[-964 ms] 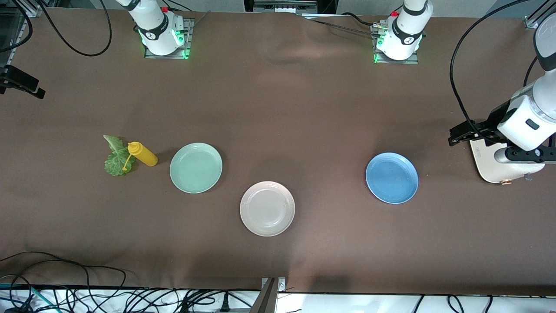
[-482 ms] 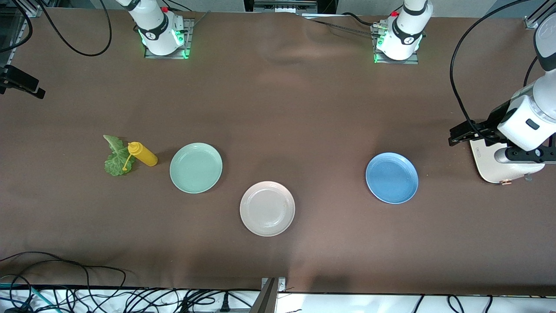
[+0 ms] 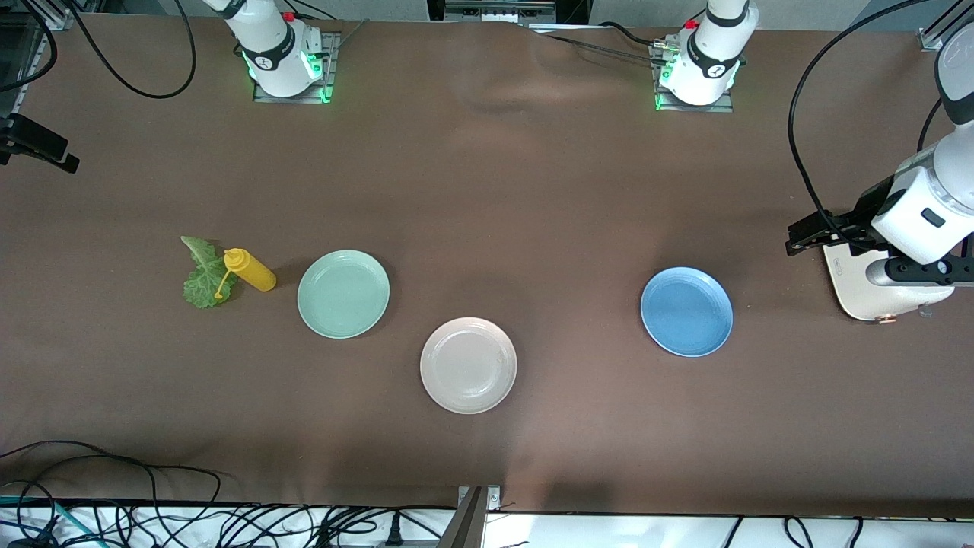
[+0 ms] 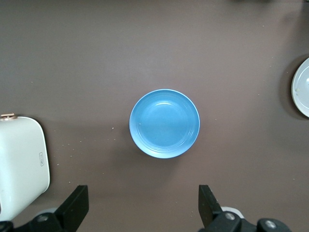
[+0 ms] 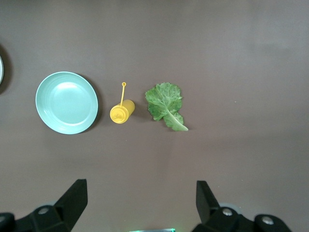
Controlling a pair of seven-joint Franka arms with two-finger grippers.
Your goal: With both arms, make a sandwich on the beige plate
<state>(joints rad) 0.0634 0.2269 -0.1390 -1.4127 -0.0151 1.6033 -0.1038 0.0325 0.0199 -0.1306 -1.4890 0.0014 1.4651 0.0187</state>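
Beige plate (image 3: 468, 365): round, smooth and glossy with a raised rim, so no long axis and no heading; flat on the brown cloth-covered table (image 3: 533, 190), nearest the front camera of the three plates, between the other two. No sandwich on it, bare inside.

Mint-green plate (image 3: 343, 294) toward the right arm's end, blue plate (image 3: 686, 311) toward the left arm's end, both the same round shape, both bare. Just beside the mint-green plate, a yellow plastic squeeze bottle (image 3: 249, 270), upright, cap dangling on a thin strap. Touching it in the front view, a ruffled green lettuce leaf (image 3: 203, 275), lying flat, pale stem end pointing away from the front camera. White rounded toaster (image 3: 864, 293) at the left arm's end.

Left tool (image 4: 145, 205) high over the blue plate, fingers spread wide, holding nothing. Right tool (image 5: 140, 200) high over the bottle and leaf, likewise spread and holding nothing.

Same as a second ago: nothing shifted, both arms waiting.
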